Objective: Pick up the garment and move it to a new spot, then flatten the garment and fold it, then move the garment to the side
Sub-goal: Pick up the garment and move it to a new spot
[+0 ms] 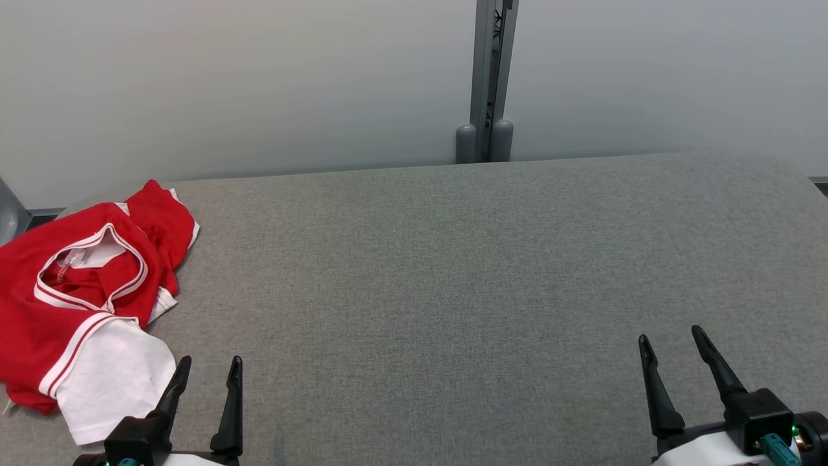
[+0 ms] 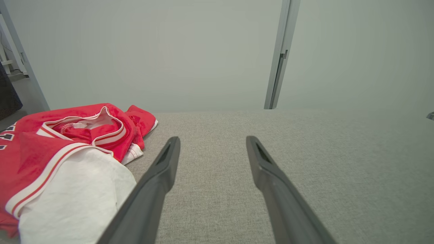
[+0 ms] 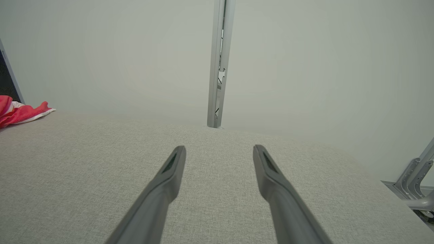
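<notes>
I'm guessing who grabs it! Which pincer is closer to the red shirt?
Left. The left pincer is just beside the red shirt; the right pincer is far across from it.

— What's the surface?
— A grey fabric-covered table (image 1: 453, 291), rounded at its far right corner.
— What lies on it?
— A crumpled red-and-white garment (image 1: 77, 304) (white trim round the neck), heaped along the left edge.

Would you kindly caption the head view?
Crumpled red-and-white garment on the grey table beside the left gripper; right gripper apart; jaws of both open.
</notes>
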Motion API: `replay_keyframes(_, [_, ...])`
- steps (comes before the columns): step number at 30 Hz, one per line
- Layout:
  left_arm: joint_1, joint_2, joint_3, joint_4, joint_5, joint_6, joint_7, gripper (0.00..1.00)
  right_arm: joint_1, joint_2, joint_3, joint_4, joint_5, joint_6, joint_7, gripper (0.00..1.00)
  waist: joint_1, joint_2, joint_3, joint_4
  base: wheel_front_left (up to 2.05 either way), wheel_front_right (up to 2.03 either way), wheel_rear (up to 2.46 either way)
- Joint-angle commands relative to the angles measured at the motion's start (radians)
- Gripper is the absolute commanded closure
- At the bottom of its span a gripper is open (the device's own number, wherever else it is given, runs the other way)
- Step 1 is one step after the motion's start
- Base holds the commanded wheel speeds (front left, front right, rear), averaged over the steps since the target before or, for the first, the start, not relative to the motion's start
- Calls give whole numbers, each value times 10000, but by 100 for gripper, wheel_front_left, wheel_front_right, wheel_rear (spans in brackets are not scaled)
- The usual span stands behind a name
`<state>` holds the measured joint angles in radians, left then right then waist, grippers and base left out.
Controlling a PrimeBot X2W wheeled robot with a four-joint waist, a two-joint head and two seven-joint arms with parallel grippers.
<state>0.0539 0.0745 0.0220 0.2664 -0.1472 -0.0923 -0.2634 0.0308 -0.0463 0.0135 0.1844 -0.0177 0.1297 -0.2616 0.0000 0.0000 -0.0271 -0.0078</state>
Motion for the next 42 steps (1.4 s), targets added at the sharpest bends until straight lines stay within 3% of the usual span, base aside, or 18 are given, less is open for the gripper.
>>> replay_keyframes(1, [-128, 11, 46, 19, 80, -36, -19, 0, 80, -77, -23, 13, -3, 19, -52, 0, 0, 0, 6, 21, 0, 0, 0])
replay_keyframes(5, [-240, -5, -16, 100, 154, -104, -19, 0, 163, -74, -84, -36, 21, 19, -52, 0, 0, 0, -26, 232, 0, 0, 0])
replay_keyframes(8, [-353, -30, -97, 153, 160, -130, -18, 0, 306, -70, -98, -91, 62, 19, -52, 0, 0, 0, -107, 756, 0, 0, 0])
replay_keyframes(18, [-216, -4, -74, 440, 157, -61, -13, 0, 270, -65, 832, -64, 462, 16, -52, 0, 0, 0, -424, 4438, 0, 0, 0])
replay_keyframes(21, [-18, 25, 245, 245, 49, 58, -13, 0, -101, -60, 1340, 20, 463, 13, -52, 0, 0, 0, -267, 4917, 0, 0, 0])
replay_keyframes(28, [268, -37, 507, -175, -5, 122, -12, 0, -451, -78, 1623, 299, 459, 11, -51, 0, 0, 0, -58, 5077, 0, 0, 0])
replay_keyframes(33, [-96, -52, 186, 50, 30, -50, -13, 0, -201, -69, 1405, 229, 454, 11, -51, 0, 0, 0, 70, 4858, 0, 0, 0])
replay_keyframes(35, [-565, -41, 3, 215, -80, -141, 12, 0, -403, -95, 1377, 52, 215, 11, -52, 0, 0, 0, 618, 4511, 0, 0, 0])
replay_keyframes(42, [-3883, 90, -627, 1441, -624, -313, 1180, 0, -1652, -1160, 1535, -505, -66, 11, -51, 0, 0, 0, 3339, 3187, 0, 0, 0])
